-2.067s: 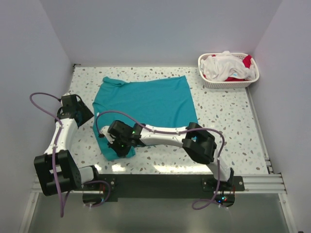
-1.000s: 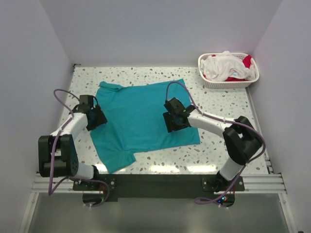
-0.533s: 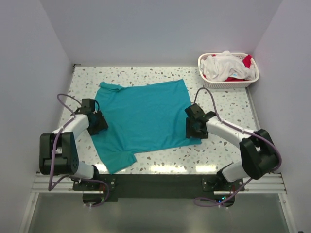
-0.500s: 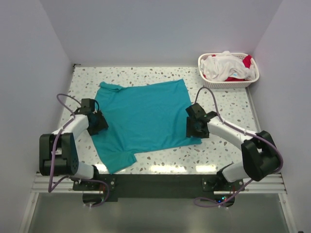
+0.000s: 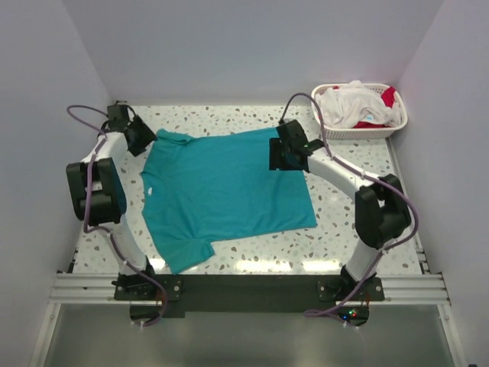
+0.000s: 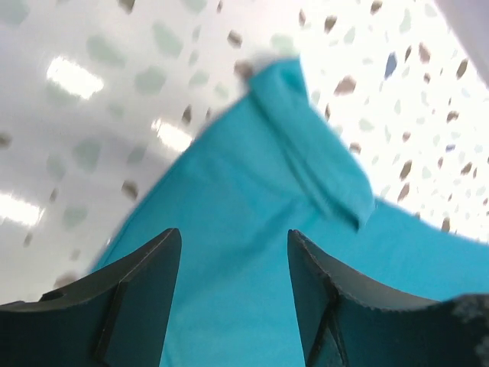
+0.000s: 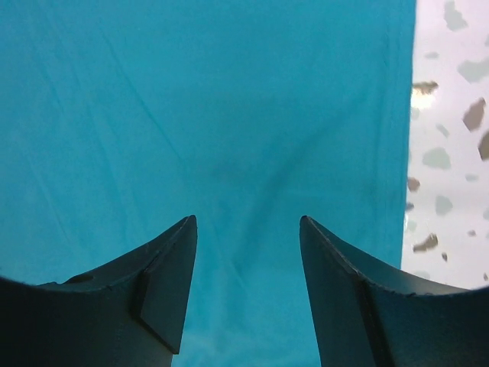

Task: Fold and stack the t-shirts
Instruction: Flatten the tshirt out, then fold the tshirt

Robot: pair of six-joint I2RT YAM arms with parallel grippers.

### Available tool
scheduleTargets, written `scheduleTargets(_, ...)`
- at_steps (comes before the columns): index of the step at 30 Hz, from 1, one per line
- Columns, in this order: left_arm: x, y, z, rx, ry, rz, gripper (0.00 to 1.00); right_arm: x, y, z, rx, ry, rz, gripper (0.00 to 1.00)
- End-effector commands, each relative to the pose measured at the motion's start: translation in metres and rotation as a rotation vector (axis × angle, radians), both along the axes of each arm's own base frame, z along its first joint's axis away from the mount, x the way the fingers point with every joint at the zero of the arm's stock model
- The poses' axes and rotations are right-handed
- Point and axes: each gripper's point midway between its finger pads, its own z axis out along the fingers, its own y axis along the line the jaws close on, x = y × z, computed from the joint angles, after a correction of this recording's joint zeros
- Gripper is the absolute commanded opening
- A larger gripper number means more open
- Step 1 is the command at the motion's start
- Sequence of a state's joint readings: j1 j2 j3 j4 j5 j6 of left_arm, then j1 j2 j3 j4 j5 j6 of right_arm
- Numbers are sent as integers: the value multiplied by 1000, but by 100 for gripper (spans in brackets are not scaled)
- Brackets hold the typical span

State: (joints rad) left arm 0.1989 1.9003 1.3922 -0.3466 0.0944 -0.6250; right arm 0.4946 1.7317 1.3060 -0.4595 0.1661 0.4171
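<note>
A teal t-shirt lies spread flat in the middle of a speckled table, its neck towards the left and its hem towards the right. More white and red t-shirts sit heaped in a white plastic basket at the far right corner. The left gripper hangs over the shirt's far sleeve, its fingers spread wide and holding nothing. The right gripper hovers above the far hem corner with its jaws equally wide and only smooth cloth between them. The shirt looks thin, light and limp, so it will likely sag and crease wherever it is lifted and slide easily across the smooth tabletop. The best holds appear to be pinches at the edges, at the far sleeve seam and the far hem corner, with both sides raised together so the fold lands straight
</note>
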Motion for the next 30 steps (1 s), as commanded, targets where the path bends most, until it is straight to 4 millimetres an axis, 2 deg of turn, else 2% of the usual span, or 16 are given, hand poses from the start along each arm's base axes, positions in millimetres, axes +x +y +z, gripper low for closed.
scheduleTargets(1, 44, 0, -11, -53, -43, -10, 62, 37, 21, 6, 46, -69, 56, 59)
scheduleTargets(2, 60, 2, -2, -48, -78, -13, 61, 43, 24, 3, 46, -73, 67, 59)
scheduleTargets(3, 67, 5, -5, -45, -79, -14, 59, 47, 28, 2, 52, -74, 80, 59)
scheduleTargets(4, 74, 4, -19, -52, -70, -19, 58, 49, 31, -1, 55, -72, 91, 59)
scheduleTargets(5, 84, 6, -15, -46, -92, -26, 57, 56, 36, -6, 54, -71, 105, 59)
scheduleTargets(7, 93, 10, -29, -37, -89, -27, 56, 60, 40, -10, 53, -66, 120, 59)
scheduleTargets(13, 118, 11, -42, -53, -126, -49, 52, 75, 46, -19, 34, -71, 150, 58)
scheduleTargets(19, 129, 8, -58, -69, -121, -81, 49, 80, 48, -26, 31, -66, 153, 58)
scheduleTargets(21, 125, 2, -66, -97, -102, -97, 45, 82, 48, -31, 26, -56, 149, 58)
scheduleTargets(25, 120, 1, -73, -100, -88, -100, 37, 87, 48, -30, 29, -63, 146, 58)
scheduleTargets(29, 122, -2, -66, -105, -104, -111, 17, 96, 45, -29, 17, -78, 132, 58)
scheduleTargets(30, 123, 0, -58, -100, -122, -112, 15, 99, 42, -29, 11, -82, 123, 58)
